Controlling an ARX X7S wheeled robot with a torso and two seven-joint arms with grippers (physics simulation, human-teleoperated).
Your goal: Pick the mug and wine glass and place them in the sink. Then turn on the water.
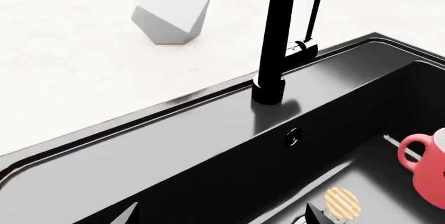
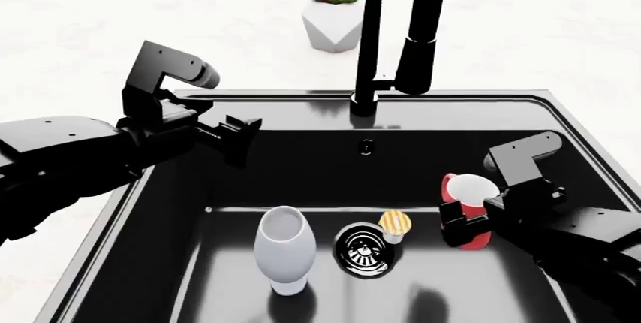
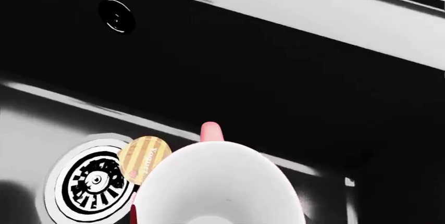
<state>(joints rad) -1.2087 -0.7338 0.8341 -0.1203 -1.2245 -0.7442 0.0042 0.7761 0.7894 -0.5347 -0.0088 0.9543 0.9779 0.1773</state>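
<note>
— Nearest us, the wine glass [image 2: 284, 251] stands upright on the floor of the sink [image 2: 300, 104], just beside the chrome drain [image 2: 362, 249]. Do we see the mug?

— We do: the mug [image 2: 467, 207] is upright in the air above the sink floor, toward our right, and the right gripper [image 2: 463, 216] is pinching it.

— And our left gripper [image 2: 236, 139]?

— It hovers over the sink's left part, fingers spread, holding nothing.

— Beyond it?

— We see the black faucet [image 2: 367, 37] rising from the rear ledge, a small tan striped cup [image 2: 395, 224] by the drain, and a potted succulent [image 2: 332, 9] on the white bench [image 2: 90, 30].
</note>
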